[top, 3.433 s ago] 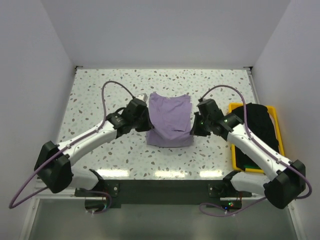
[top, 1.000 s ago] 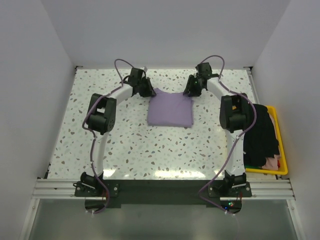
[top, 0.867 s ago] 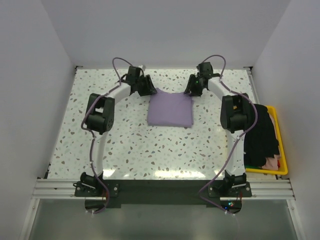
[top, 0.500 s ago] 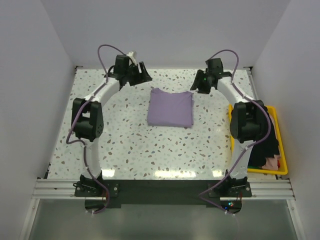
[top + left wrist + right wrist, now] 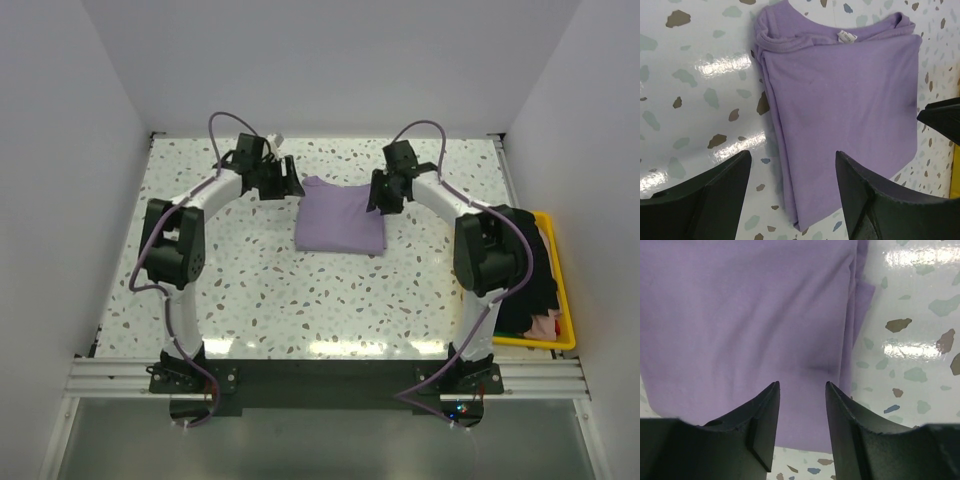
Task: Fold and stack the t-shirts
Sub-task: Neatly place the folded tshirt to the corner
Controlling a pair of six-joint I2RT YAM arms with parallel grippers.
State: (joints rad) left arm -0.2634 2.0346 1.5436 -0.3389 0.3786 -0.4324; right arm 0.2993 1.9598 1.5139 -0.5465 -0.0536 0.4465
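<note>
The lavender t-shirt lies folded in a flat rectangle at the middle of the table, neck label showing at its far edge. My left gripper hovers open at its far left corner; in the left wrist view the gripper straddles the shirt's folded side edge, with nothing held. Over the far right corner my right gripper is open too, its fingertips above flat cloth. The black t-shirt is heaped in the bin.
A yellow plastic bin stands at the table's right edge beside the right arm's base, with a bit of pink cloth under the black one. Both arms reach far back, their cables arching above. White walls close in the back and sides.
The left gripper opened and let go of the shirt's far corner. Both arms lifted away toward the back wall, then came back down over the far corners. The shirt was folded over toward the back.
</note>
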